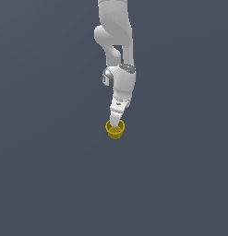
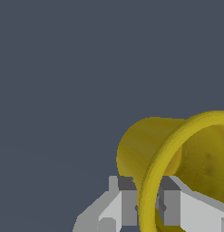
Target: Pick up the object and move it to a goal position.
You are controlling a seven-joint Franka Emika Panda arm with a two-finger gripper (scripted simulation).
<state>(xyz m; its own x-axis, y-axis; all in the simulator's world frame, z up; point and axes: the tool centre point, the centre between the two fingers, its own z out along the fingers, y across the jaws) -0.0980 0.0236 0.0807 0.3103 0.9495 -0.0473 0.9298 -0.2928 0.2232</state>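
The object is a small yellow cup, tapered with a thick rim, directly under the white arm in the exterior view. My gripper points down into its mouth. In the wrist view the cup fills the lower right of the frame, tilted with its opening toward the camera. The gripper straddles the cup's wall at the rim. One grey finger is outside the wall and the other is inside, both pressed close to it, so the gripper is shut on the wall. The cup's far side runs off the frame.
A plain dark grey-blue surface surrounds the cup in both views. The arm's white links rise straight above the cup to the exterior view's upper edge. No other objects or goal marker show.
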